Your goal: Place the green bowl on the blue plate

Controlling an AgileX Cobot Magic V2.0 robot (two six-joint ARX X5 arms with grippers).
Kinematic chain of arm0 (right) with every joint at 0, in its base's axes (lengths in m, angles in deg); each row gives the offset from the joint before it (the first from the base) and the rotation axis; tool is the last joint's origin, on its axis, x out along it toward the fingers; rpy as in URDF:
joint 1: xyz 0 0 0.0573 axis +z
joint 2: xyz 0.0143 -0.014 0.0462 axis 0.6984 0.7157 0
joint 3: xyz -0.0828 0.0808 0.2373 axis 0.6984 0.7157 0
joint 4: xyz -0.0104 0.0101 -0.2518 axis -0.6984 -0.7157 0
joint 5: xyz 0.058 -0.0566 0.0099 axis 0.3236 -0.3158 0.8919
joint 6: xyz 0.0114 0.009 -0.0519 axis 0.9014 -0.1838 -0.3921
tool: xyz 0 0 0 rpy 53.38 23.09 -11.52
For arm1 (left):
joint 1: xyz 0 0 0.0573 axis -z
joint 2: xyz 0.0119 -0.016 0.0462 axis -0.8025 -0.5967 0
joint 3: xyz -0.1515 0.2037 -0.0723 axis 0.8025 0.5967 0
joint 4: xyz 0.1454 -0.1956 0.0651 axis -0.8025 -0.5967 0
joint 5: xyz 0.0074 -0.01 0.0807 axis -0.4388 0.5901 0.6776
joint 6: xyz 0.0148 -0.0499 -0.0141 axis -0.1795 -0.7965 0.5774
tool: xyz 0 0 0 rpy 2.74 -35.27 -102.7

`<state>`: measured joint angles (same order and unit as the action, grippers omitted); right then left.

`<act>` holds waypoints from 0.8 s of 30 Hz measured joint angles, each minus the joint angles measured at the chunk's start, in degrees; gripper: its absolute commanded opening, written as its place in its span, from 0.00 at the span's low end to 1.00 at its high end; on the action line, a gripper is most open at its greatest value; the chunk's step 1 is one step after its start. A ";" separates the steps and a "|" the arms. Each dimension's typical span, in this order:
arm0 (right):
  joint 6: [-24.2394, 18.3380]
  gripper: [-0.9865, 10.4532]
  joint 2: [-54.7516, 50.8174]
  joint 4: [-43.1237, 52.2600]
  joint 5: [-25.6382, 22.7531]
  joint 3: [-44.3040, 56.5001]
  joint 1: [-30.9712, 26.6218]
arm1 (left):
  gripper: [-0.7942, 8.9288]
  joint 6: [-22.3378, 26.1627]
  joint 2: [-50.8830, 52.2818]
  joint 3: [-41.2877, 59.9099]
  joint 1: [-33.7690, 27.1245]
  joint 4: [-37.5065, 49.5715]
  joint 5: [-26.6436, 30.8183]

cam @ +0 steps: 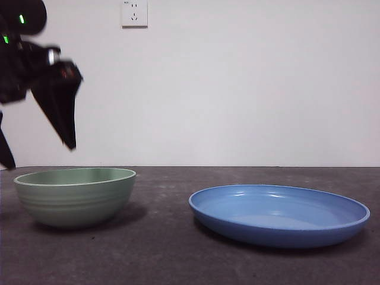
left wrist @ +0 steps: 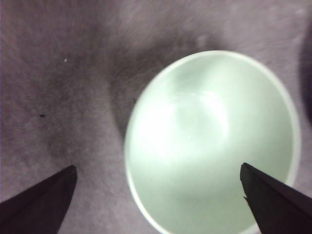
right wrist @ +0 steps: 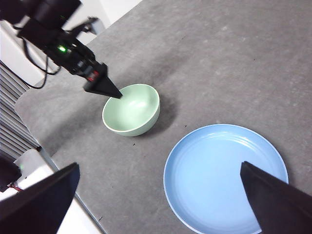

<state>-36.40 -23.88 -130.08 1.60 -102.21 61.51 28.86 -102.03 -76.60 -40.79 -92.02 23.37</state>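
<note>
The green bowl (cam: pixel 74 196) stands upright and empty on the dark table at the left. The blue plate (cam: pixel 279 215) lies empty to its right, a gap between them. My left gripper (cam: pixel 38 154) hangs open just above the bowl's left side, not touching it. In the left wrist view the open jaws of the left gripper (left wrist: pixel 157 167) straddle the bowl's rim, with the bowl (left wrist: pixel 209 141) below. My right gripper (right wrist: pixel 159 165) is open and empty, high above the table, looking down on the bowl (right wrist: pixel 131 109), the plate (right wrist: pixel 224 178) and the left gripper (right wrist: pixel 105 87).
A white wall with a socket (cam: pixel 134 13) stands behind the table. In the right wrist view the table's edge (right wrist: pixel 73 195) runs close to the bowl, with white equipment (right wrist: pixel 29 163) beyond it.
</note>
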 measured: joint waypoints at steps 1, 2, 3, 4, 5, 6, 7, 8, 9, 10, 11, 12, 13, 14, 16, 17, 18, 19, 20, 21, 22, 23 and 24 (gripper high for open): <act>0.00 0.57 0.02 0.00 0.00 0.00 0.00 | 0.78 -0.02 -1.33 0.00 -0.09 0.52 0.02; 0.00 0.57 0.00 0.00 0.00 0.00 0.02 | 0.78 -0.02 -2.56 0.00 -0.15 1.11 0.02; 0.00 0.57 0.00 0.00 0.00 0.00 0.02 | 0.78 -0.04 -3.52 0.00 -0.20 1.53 0.04; 0.00 0.57 0.00 0.00 0.00 0.00 0.02 | 0.78 -0.04 -4.55 0.00 -0.20 1.90 0.04; 0.00 0.57 0.00 0.00 0.00 0.00 0.00 | 0.77 -0.04 -5.53 0.00 -0.20 2.23 0.04; 0.00 0.57 0.00 0.00 0.00 0.00 0.00 | 0.76 -0.04 -6.25 0.00 -0.20 2.43 0.04; 0.00 0.57 0.00 0.00 0.00 0.00 0.00 | 0.73 -0.07 -6.91 0.00 -0.20 2.49 0.04; 0.00 0.57 0.00 0.00 0.00 0.00 0.02 | 0.71 -0.09 -7.45 0.00 -0.20 2.58 0.04; 0.00 0.57 0.00 0.00 0.00 0.00 0.02 | 0.68 -0.09 -7.72 0.00 -0.20 2.82 0.04; 0.00 0.57 0.00 0.00 0.00 0.00 0.00 | 0.66 -0.09 -8.00 0.00 -0.20 3.19 0.07; 0.00 0.57 0.00 0.00 0.00 0.00 0.00 | 0.63 -0.11 -8.13 0.00 -0.20 3.65 0.07; 0.00 0.57 0.00 0.00 0.00 0.00 0.02 | 0.59 -0.09 -8.17 0.00 -0.20 3.98 0.07; 0.00 0.57 0.00 0.00 0.00 0.00 0.00 | 0.54 -0.09 -8.20 0.00 -0.20 4.15 0.07; 0.00 0.57 0.00 0.00 0.00 0.00 0.02 | 0.50 -0.11 -8.22 0.00 -0.20 4.22 0.07; 0.00 0.57 0.00 0.00 0.00 0.00 0.02 | 0.42 -0.11 -8.22 0.00 -0.20 4.24 0.07; 0.00 0.57 0.00 0.00 0.00 0.00 0.02 | 0.38 -0.11 -8.22 0.00 -0.20 4.22 0.07; 0.00 0.57 0.00 0.00 0.00 0.00 0.02 | 0.35 -0.11 -8.22 0.00 -0.20 4.20 0.07; 0.00 0.57 0.00 0.00 0.00 0.00 0.02 | 0.31 -0.11 -8.22 0.00 -0.20 4.11 0.07; 0.00 0.57 0.00 0.00 0.00 0.00 0.00 | 0.29 -0.11 -8.22 0.00 -0.20 4.00 0.07; 0.00 0.57 0.00 0.00 0.00 0.00 0.00 | 0.25 -0.11 -8.22 0.00 -0.20 3.85 0.09; 0.00 0.57 0.00 0.00 0.00 0.00 0.02 | 0.20 -0.11 -8.22 0.00 -0.20 3.58 0.07; 0.00 0.57 0.00 0.00 0.00 0.00 0.02 | 0.17 -0.11 -8.22 0.00 -0.20 3.45 0.09; 0.00 0.57 0.00 0.00 0.00 0.00 0.00 | 0.13 -0.11 -8.22 0.00 -0.20 3.39 0.09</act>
<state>-36.40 -23.88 -130.08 1.60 -102.21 61.51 28.75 -110.25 -76.60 -40.98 -88.63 23.46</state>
